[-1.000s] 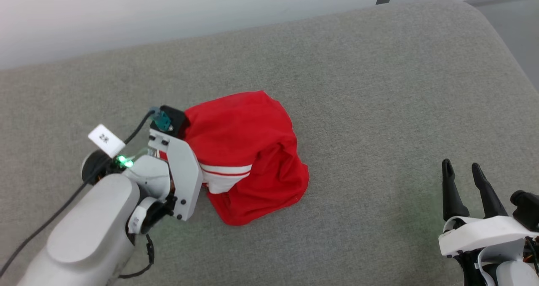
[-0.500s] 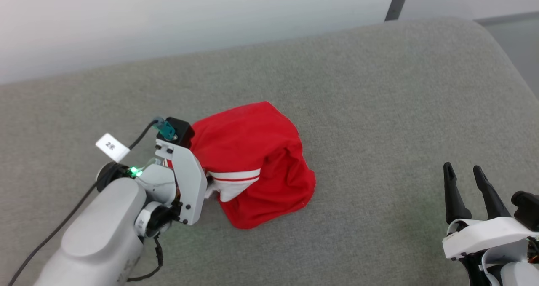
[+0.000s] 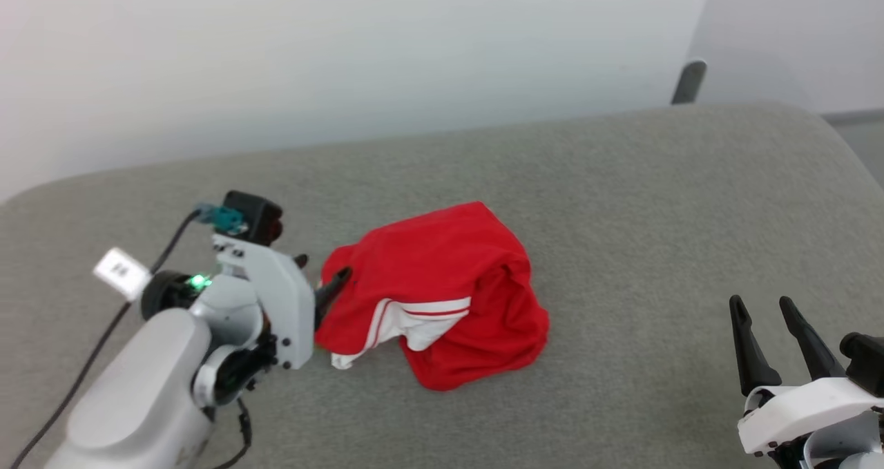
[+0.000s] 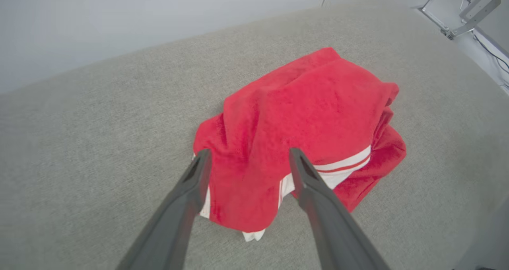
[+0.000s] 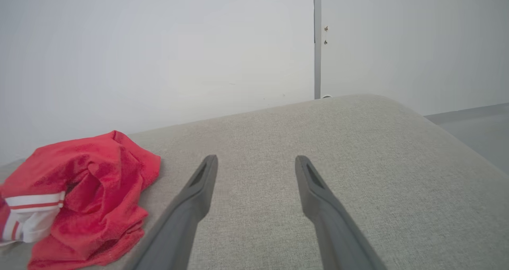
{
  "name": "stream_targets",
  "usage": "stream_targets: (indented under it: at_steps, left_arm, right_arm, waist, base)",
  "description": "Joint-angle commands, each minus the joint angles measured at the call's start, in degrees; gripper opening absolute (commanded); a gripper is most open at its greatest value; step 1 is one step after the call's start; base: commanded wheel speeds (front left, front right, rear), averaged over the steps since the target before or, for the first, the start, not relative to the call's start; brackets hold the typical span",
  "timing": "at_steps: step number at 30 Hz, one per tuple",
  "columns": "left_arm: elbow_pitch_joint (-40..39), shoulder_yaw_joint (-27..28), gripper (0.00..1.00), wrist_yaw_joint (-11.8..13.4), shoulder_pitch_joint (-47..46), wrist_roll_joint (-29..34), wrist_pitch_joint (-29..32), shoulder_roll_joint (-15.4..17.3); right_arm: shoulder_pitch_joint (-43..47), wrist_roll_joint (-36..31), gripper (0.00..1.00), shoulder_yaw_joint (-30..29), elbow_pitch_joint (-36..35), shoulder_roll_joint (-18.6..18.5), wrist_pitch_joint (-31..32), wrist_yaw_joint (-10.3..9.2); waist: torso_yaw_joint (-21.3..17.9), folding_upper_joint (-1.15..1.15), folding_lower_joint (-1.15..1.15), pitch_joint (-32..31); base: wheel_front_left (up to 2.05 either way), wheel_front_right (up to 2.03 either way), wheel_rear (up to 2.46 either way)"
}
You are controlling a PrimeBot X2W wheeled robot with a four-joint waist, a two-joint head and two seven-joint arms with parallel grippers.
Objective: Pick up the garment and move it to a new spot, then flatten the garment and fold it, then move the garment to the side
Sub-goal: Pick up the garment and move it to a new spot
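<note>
Head view: our left gripper (image 3: 322,269) sits at the edge of the garment (image 3: 449,275), a crumpled heap on the grey padded surface (image 3: 621,199). Our right gripper (image 3: 762,304) hangs well apart, fingers spread, empty. Left wrist view: our fingers are wide, holding nothing. Right wrist view: the heap lies off left. We judge flattening is next: pinch the striped hem (image 4: 342,163) and draw it out.

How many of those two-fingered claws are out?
2: the left gripper at the edge of the garment, the right gripper at the head view's lower right, apart from it.
</note>
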Motion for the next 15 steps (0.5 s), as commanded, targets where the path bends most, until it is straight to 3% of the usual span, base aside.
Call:
stream_targets:
  at_steps: [1,15]
  left_arm:
    - [-0.2,0.3,1.00,0.2,1.5,-0.1,-0.6,0.4]
    - [-10.7,7.6,1.00,3.8,15.3,1.8,-19.7,6.0]
  right_arm:
    - [0.6,0.3,1.00,0.2,-0.2,-0.1,0.1,0.02]
    - [3.8,0.5,1.00,0.8,-1.0,-1.5,0.0,0.02]
  waist:
    - [2.5,0.00,0.00,-2.4]
    - [8.6,0.00,0.00,-7.2]
  base:
    - [0.00,0.00,0.00]
    - [0.00,0.00,0.00]
